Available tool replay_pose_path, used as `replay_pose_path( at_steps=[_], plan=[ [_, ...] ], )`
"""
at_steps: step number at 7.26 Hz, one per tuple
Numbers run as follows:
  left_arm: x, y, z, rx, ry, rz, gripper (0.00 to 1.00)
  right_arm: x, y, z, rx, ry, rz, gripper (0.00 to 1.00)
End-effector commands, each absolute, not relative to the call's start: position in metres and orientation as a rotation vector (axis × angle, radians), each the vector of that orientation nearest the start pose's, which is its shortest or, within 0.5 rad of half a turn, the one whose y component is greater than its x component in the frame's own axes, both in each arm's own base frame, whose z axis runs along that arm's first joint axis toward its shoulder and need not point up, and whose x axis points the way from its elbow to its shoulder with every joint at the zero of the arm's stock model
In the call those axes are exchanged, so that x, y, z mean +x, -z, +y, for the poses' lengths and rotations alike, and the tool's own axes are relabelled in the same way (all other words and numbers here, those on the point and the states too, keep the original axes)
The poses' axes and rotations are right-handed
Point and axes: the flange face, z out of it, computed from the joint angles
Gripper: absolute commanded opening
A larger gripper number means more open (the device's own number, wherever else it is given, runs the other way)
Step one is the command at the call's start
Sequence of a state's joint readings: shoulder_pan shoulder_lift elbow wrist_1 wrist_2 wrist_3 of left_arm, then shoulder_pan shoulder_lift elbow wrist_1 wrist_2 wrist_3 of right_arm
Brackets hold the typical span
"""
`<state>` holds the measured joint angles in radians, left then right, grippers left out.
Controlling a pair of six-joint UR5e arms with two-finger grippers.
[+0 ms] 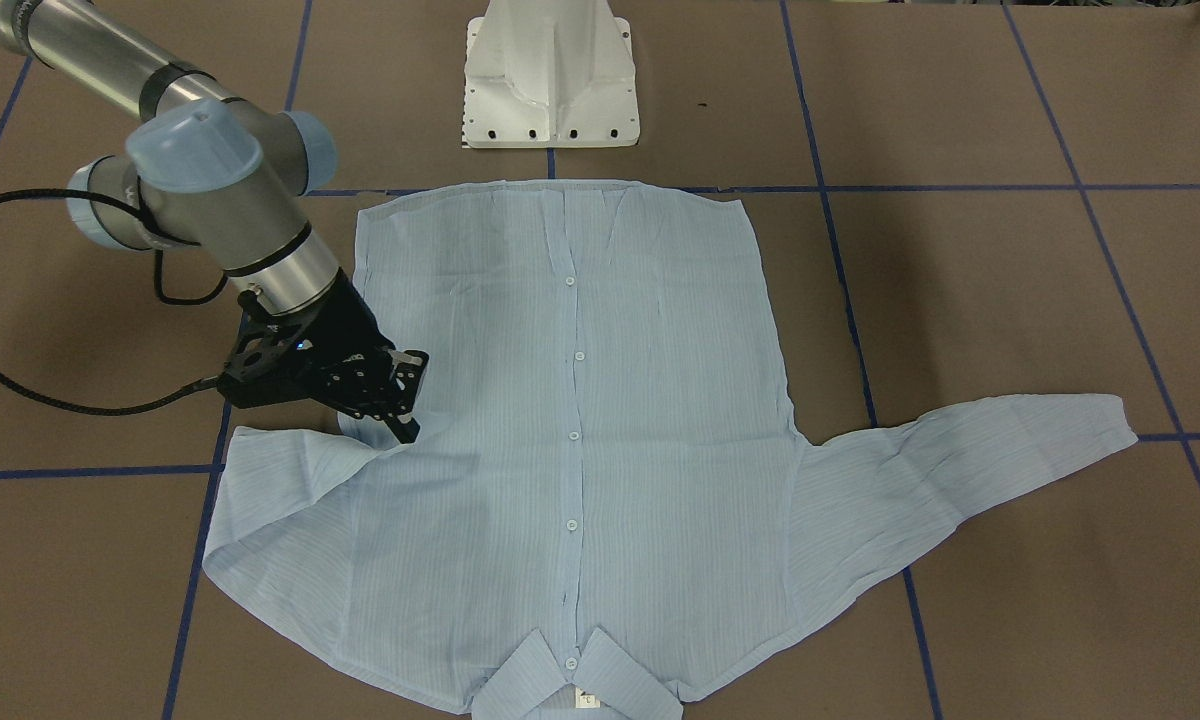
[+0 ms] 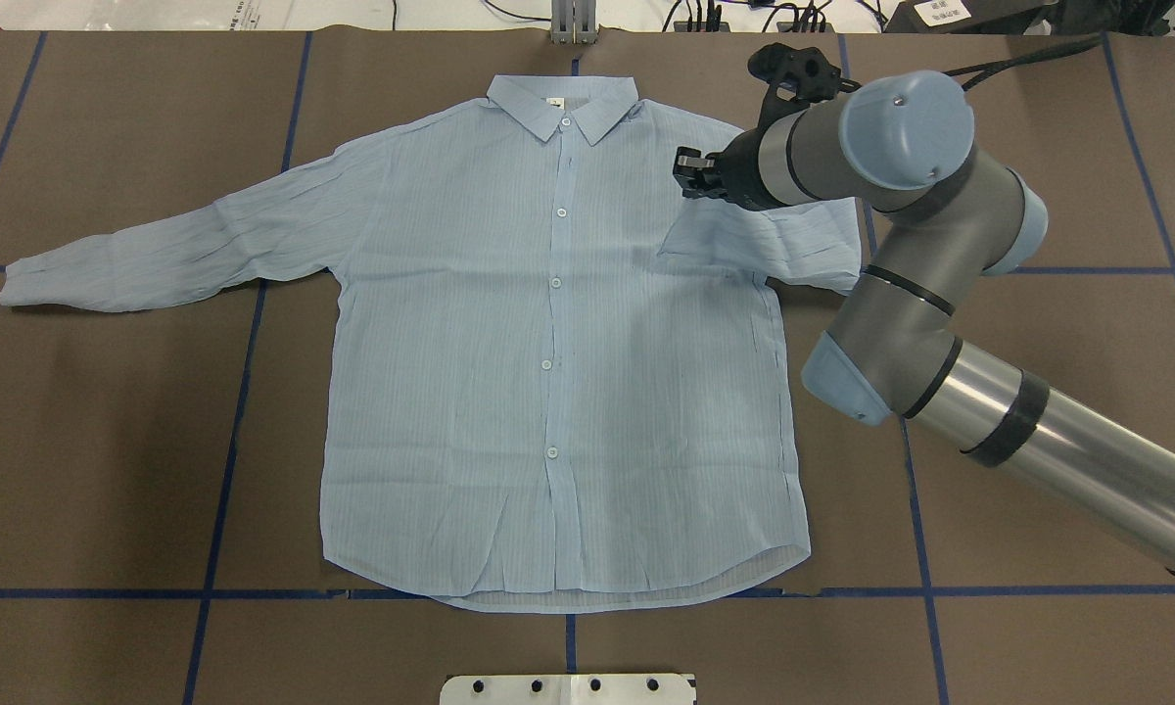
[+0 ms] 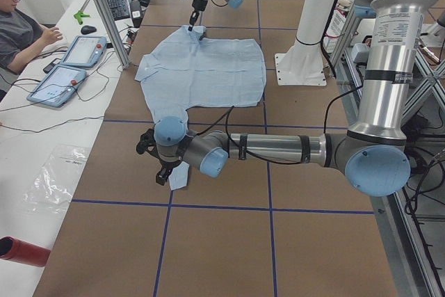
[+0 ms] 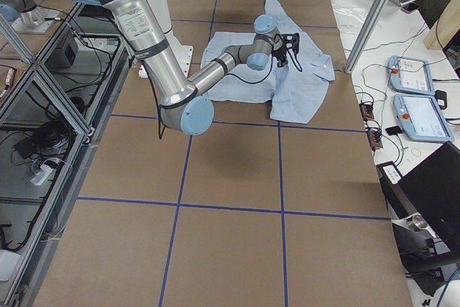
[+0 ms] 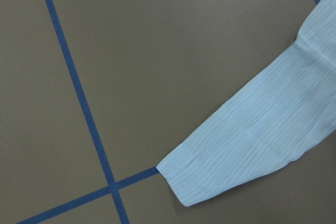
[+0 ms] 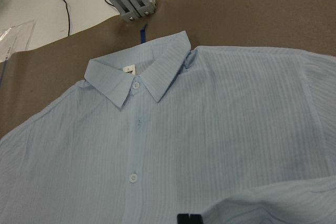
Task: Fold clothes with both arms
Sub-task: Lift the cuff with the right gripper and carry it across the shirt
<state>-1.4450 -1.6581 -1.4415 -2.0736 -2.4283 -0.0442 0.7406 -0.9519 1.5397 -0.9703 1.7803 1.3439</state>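
Shirt (image 2: 509,392), light blue, lies front-up and buttoned on the brown table (image 2: 108,441), with its collar (image 2: 563,106) at the edge farthest from me. My right gripper (image 1: 405,425) points down over the chest, its fingers closed on the end of the right sleeve (image 2: 764,240). That sleeve is doubled inward across the body, and its end is raised off the cloth directly beneath the fingertips. The collar lies ahead of this gripper. My left gripper (image 3: 161,172) hangs above the table, clear of the cloth. The left sleeve (image 2: 176,245) stretches out flat, and its cuff (image 5: 191,179) lies below the gripper, touching a blue tape line (image 5: 79,98). My left fingers are spread.
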Motion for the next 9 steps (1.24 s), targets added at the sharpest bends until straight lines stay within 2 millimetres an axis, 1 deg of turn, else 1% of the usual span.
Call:
replay_pose_path(
  at_steps=[1, 3, 4, 5, 6, 7, 8, 9],
  plan=[
    [0.011, -0.642, -0.551, 0.362, -0.274, 0.877, 1.0, -0.484, -0.169, -0.585, 0.445, -0.354, -1.149, 0.0],
    [0.011, -0.648, -0.555, 0.357, -0.272, 0.874, 1.0, -0.526, -0.121, -0.625, 0.46, -0.375, -1.113, 0.0],
    [0.012, -0.648, -0.555, 0.359, -0.272, 0.874, 1.0, -0.55, -0.098, -0.627, 0.452, -0.355, -1.11, 0.0],
    [0.011, -0.648, -0.555, 0.357, -0.272, 0.874, 1.0, -0.566, -0.09, -0.619, 0.446, -0.328, -1.11, 0.0],
    [0.011, -0.65, -0.555, 0.355, -0.27, 0.871, 1.0, -0.589, -0.084, -0.612, 0.44, -0.298, -1.096, 0.0],
    [0.011, -0.65, -0.555, 0.356, -0.27, 0.871, 1.0, -0.609, -0.075, -0.602, 0.436, -0.283, -1.091, 0.0],
    [0.011, -0.65, -0.555, 0.357, -0.27, 0.868, 1.0, -0.62, -0.075, -0.591, 0.43, -0.26, -1.094, 0.0],
    [0.01, -0.651, -0.556, 0.359, -0.267, 0.854, 1.0, -0.623, -0.064, -0.58, 0.433, -0.249, -1.116, 0.0]
  ],
)
